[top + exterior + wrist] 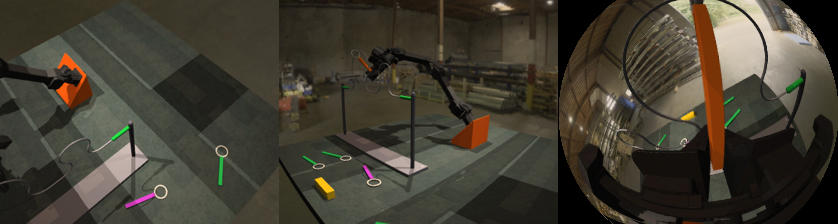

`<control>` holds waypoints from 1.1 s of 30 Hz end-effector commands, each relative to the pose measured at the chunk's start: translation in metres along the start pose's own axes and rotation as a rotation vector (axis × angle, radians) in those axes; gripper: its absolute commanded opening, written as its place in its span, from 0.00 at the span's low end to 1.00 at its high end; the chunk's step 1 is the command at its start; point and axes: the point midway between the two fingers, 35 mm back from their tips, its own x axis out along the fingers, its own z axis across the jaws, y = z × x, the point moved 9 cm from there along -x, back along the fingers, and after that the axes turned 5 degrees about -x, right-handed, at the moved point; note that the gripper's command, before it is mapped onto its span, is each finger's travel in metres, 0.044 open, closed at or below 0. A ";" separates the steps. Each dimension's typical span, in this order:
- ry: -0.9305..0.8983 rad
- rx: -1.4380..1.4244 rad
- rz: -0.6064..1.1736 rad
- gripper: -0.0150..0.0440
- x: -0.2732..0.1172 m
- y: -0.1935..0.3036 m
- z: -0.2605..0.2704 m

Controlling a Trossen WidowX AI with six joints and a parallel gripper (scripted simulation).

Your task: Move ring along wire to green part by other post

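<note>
The orange handle (364, 63) (710, 75) is held in my gripper (371, 72) (710, 128), shut on its lower end. The handle slants up to the left to its pale ring (351, 53), at the top of the tall wire loop near the far left post (344, 112). The ring overlaps the wire there; the exact threading is too small to tell. The grey wire (70, 169) (374, 92) (624, 60) curves close around the gripper; contact cannot be judged. Green parts are beside the left post (346, 87) and beside the right post (132, 141) (413, 129).
The posts stand on a long pale base (123, 168) (382, 154). A magenta handle (139, 200) (368, 172) with a ring, green handles (221, 171) (332, 154) with rings, and a yellow block (324, 188) lie on the table. The arm rises from an orange mount (80, 94) (480, 132).
</note>
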 end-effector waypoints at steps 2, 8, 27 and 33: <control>0.035 -0.064 -0.001 0.00 0.001 0.001 0.002; 0.076 -0.129 -0.002 0.00 0.001 0.001 0.003; 0.206 -0.335 -0.008 0.00 0.003 0.003 0.006; 0.247 -0.400 -0.011 0.00 0.003 0.004 0.007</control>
